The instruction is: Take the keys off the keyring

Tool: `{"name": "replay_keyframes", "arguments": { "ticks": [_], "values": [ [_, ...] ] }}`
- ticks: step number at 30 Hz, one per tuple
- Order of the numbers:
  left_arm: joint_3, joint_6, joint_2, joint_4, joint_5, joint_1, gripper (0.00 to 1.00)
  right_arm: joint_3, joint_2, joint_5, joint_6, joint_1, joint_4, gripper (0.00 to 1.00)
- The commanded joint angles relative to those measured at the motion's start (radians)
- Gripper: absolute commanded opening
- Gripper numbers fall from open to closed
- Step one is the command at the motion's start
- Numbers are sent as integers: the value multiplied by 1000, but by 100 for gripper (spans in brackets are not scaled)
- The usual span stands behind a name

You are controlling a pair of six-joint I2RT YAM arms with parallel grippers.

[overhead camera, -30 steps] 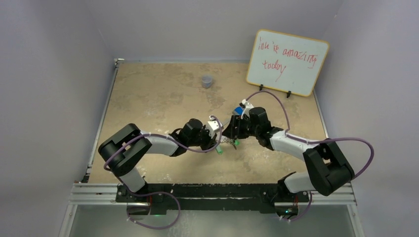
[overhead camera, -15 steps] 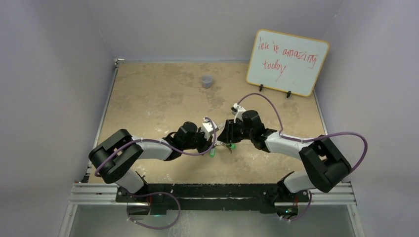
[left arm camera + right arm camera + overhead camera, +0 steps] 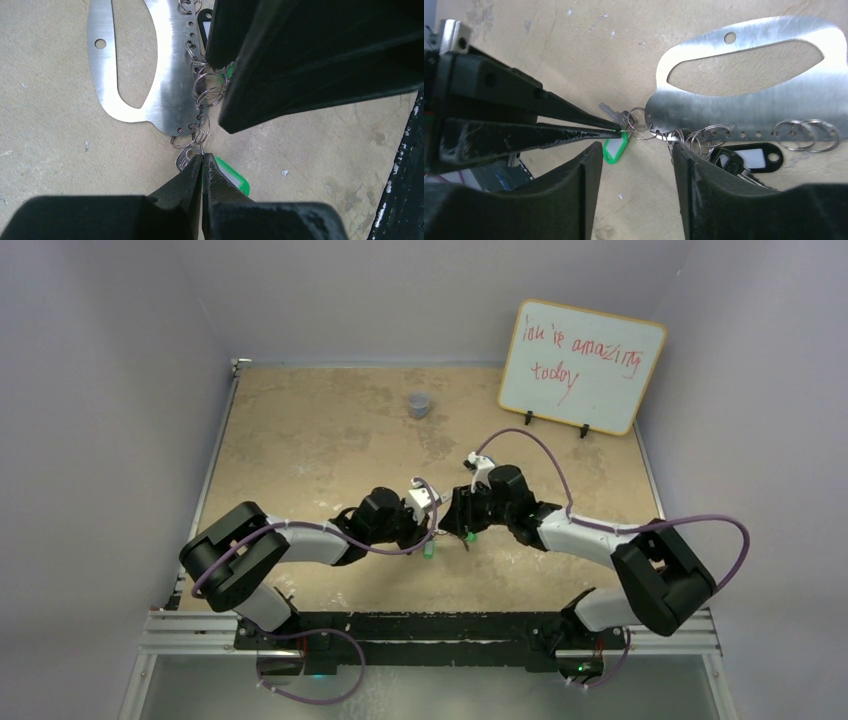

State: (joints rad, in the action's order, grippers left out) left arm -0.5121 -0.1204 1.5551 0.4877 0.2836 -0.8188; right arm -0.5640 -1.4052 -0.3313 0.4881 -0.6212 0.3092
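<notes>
Keyring (image 3: 774, 107) lies flat mid-table between your arms; left gripper (image 3: 202, 159) is pinched shut at a green key's (image 3: 232, 177) split ring (image 3: 200, 134), right gripper (image 3: 636, 147) half-open beside the other keys (image 3: 744, 162). Next, pin the keyring and twist that ring free

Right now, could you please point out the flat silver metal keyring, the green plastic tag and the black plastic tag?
Keyring (image 3: 774, 107): right wrist view, lower band.
Green tag (image 3: 615, 148): right wrist view, centre.
Black tag (image 3: 750, 159): right wrist view, label.
</notes>
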Motion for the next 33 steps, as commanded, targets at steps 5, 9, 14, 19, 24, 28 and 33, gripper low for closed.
{"name": "replay_keyframes", "arguments": {
  "ticks": [5, 9, 14, 19, 24, 28, 33],
  "values": [
    [36, -10, -58, 16, -68, 4, 0, -77, 153, 25, -170, -2, -14, 78],
    [54, -12, -67, 30, -69, 16, 0, -75, 264, 85, -211, 0, 68, 80],
    [75, -1, -89, 41, -64, 34, 0, 40, 542, 233, -402, 0, 262, 81],
    [105, -9, -105, 64, -40, 71, 0, 43, 650, 126, -585, 0, 217, 87],
    [119, -23, -105, 81, -5, 114, 0, 62, 596, -57, -754, -1, 105, 83],
    [130, -38, -110, 91, 16, 147, 0, 103, 514, -141, -861, 0, 96, 77],
    [142, -58, -111, 121, 50, 178, 0, 34, 372, -152, -1044, -3, 7, 62]
  ]
}}
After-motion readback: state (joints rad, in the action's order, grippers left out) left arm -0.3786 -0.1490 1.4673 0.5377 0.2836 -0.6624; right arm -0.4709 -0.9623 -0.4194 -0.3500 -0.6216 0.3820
